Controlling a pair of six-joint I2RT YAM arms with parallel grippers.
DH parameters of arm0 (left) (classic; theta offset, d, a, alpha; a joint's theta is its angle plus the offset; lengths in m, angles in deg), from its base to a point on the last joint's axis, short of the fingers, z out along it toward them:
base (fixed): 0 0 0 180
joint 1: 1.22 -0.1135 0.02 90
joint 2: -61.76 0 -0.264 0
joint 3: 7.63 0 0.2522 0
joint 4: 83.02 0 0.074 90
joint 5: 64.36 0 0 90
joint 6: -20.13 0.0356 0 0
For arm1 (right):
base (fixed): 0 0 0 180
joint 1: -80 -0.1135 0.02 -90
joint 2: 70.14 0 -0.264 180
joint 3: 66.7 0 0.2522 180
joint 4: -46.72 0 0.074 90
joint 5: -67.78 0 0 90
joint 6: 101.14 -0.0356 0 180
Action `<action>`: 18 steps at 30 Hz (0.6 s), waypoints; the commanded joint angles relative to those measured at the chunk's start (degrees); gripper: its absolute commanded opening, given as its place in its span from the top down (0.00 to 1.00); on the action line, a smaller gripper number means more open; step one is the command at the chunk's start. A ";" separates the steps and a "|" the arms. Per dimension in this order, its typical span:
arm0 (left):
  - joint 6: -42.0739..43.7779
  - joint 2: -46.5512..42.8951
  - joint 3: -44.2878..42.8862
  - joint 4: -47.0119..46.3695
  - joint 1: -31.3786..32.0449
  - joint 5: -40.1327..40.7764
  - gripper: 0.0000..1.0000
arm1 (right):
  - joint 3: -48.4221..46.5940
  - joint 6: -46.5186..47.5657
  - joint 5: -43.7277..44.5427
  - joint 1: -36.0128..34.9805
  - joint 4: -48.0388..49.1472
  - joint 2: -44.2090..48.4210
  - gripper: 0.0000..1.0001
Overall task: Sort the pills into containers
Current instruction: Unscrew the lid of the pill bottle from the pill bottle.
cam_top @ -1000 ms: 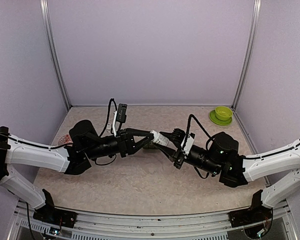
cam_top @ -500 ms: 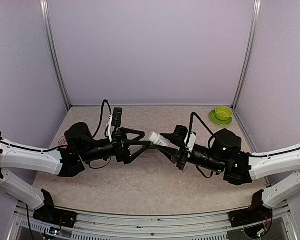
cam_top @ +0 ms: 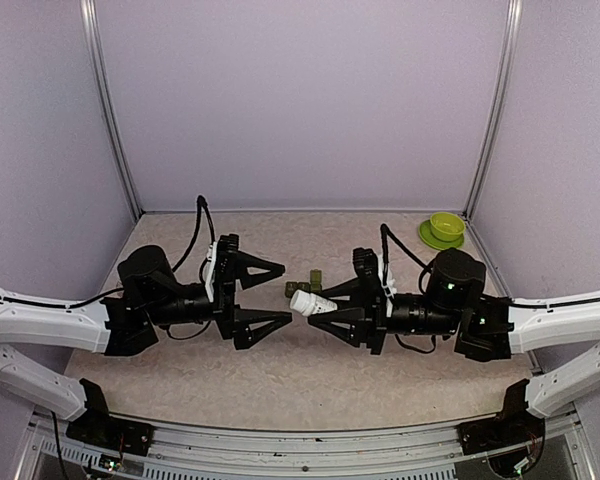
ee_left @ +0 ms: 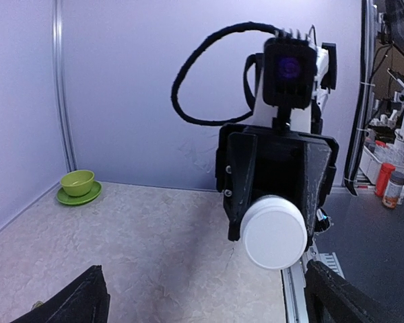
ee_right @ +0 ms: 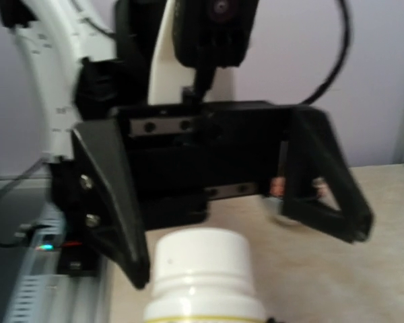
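Observation:
My right gripper (cam_top: 332, 306) is shut on a white pill bottle (cam_top: 306, 302), held level above the table with its cap toward the left arm. In the left wrist view the round white cap (ee_left: 274, 232) faces the camera. My left gripper (cam_top: 276, 294) stands wide open, a short gap away from the cap, holding nothing; its fingers (ee_right: 111, 195) show beyond the bottle (ee_right: 202, 269) in the right wrist view. The dark green containers (cam_top: 305, 285) lie on the table just behind the bottle. No pills show clearly.
A lime-green bowl (cam_top: 446, 225) on its saucer stands at the back right corner, also seen as the bowl (ee_left: 77, 183) in the left wrist view. Lilac walls close the back and sides. The table's near edge has a metal rail (cam_top: 300, 440).
My left gripper has opened, let go of the bottle's cap end and drawn back to the left. The right gripper has kept the bottle and turned it level.

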 commanded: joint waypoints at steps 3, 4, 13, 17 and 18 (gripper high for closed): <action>7.57 -0.32 -5.37 5.98 1.34 -8.96 0.07 | -2.47 -9.77 -16.71 5.07 -0.71 0.81 0.77; 8.22 -0.73 -5.63 6.71 1.72 -9.17 0.10 | -2.38 -11.36 -18.56 5.88 -0.11 0.49 0.77; 12.81 -1.64 -9.21 14.76 4.88 -6.60 0.33 | -4.22 -18.30 -29.82 8.76 3.58 -3.77 0.76; 13.44 -1.66 -9.79 15.08 5.28 -4.88 0.37 | -6.13 -19.03 -31.39 8.78 2.04 -6.03 0.76; 13.43 -1.68 -9.91 15.13 5.29 -4.72 0.41 | -6.36 -19.09 -31.63 8.75 2.09 -6.30 0.77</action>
